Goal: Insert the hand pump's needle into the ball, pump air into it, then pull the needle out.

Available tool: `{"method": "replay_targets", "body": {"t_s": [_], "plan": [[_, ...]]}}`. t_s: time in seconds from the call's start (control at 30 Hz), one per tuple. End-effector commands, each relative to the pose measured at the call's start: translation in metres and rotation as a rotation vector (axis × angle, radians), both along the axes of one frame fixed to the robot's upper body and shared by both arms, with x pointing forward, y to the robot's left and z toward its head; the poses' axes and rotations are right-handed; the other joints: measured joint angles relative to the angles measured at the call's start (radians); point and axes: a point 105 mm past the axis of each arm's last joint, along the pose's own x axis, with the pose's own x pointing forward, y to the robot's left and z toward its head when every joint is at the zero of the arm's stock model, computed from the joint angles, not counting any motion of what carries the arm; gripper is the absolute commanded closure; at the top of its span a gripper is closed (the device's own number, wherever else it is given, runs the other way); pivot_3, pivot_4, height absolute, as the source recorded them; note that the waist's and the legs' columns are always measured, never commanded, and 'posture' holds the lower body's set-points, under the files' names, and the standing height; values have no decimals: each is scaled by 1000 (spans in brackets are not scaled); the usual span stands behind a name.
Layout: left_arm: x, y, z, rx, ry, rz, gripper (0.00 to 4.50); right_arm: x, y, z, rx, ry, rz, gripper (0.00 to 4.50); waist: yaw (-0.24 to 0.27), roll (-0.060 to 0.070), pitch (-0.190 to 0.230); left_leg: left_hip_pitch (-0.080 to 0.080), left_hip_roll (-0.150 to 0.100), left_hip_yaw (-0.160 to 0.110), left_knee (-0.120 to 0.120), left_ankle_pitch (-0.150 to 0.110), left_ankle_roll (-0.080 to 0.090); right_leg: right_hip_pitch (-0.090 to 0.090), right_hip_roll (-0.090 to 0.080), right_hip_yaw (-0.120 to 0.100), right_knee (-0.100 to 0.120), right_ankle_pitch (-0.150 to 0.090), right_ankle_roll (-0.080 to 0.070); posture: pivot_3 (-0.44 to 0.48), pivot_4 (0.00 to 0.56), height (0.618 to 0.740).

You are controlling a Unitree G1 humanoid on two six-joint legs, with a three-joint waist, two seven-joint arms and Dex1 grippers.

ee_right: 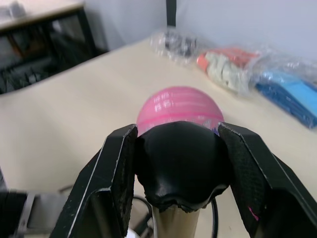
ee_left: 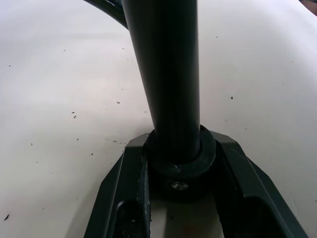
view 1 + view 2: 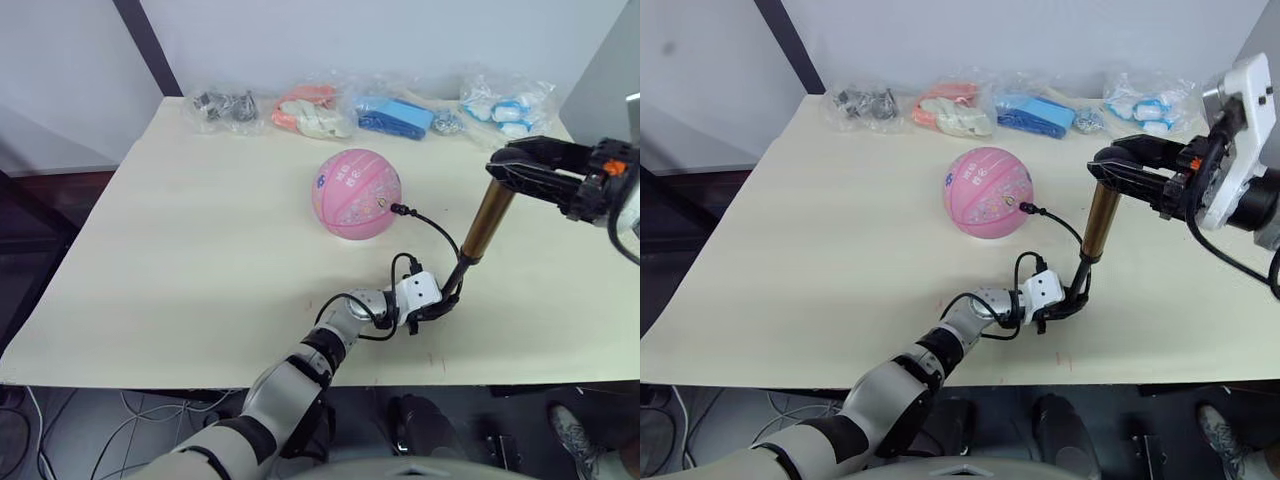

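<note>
Left eye view: the ball is sitting mid-worktop, needle plugged in at its 3 o'clock. Left gripper is clamping the hand pump's base; right gripper is squeezing its handle.

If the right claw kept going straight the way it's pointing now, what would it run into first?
Probably the pink ball: the right claw, shut on the pump's black handle, points over the table toward it. Depth is uncertain; it might pass above.
</note>
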Motion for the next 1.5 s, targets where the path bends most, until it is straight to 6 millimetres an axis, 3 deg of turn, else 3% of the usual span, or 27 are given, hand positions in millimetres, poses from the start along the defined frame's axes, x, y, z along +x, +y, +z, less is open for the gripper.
{"method": "replay_targets", "body": {"t_s": [0.03,0.13,0.27,0.43,0.5,0.63,0.77,0.97,1.17,1.4,1.5], "plan": [[-17,33,-52,166,141,37,3358,5,-9,-17,-14,0,-84,2438,-1,1,-1,0,0,0,0,0,0,0,0,0,0,0,0,0,150,740],[-17,33,-52,168,140,36,3358,8,-7,-41,22,53,-99,2438,-2,1,-3,1,0,1,0,0,0,1,1,1,1,0,0,0,150,740],[-17,35,-52,170,140,36,3358,5,7,-95,-10,171,-96,2438,-4,0,-10,2,0,1,0,0,0,1,5,1,1,0,0,0,150,740],[-17,33,-51,170,138,32,3358,-2,18,-180,-90,364,-106,2438,-4,-4,-14,7,1,1,-1,0,0,5,8,1,1,-2,1,0,150,740],[-17,32,-51,169,137,29,3358,-9,23,-209,-129,427,-93,2438,-6,-12,-22,18,3,1,-5,0,0,15,9,0,-1,-4,0,0,150,740],[-16,33,-51,169,137,32,3358,-13,29,-222,-97,440,-80,2438,-7,-16,-30,26,7,-1,-9,-1,0,21,13,-2,-1,-7,-4,0,150,740],[-15,36,-51,174,137,37,3358,-10,27,-214,-101,403,-78,2438,-9,-17,-31,33,8,-1,-14,-1,-1,26,14,-1,-1,-8,-6,0,150,740],[-15,35,-51,176,136,37,3358,1,15,-174,-82,287,-100,2438,-7,-15,-30,33,7,-1,-15,-1,-1,25,14,-3,-1,-9,-7,0,150,740],[-16,35,-52,178,135,33,3358,6,0,-95,-51,114,-102,2438,-2,-7,-19,30,5,-1,-15,0,-1,22,11,-1,-1,-8,-6,0,150,740],[-17,33,-52,179,136,27,3358,3,-5,-32,-61,-5,-83,2438,2,3,-9,16,2,-2,-9,0,-1,13,8,-4,-1,-7,-5,0,150,740],[-17,33,-52,179,135,27,3358,2,-4,4,-29,-83,-62,2438,0,6,-2,15,1,-1,-7,0,0,13,5,-3,-1,-6,-4,0,150,740]]}}
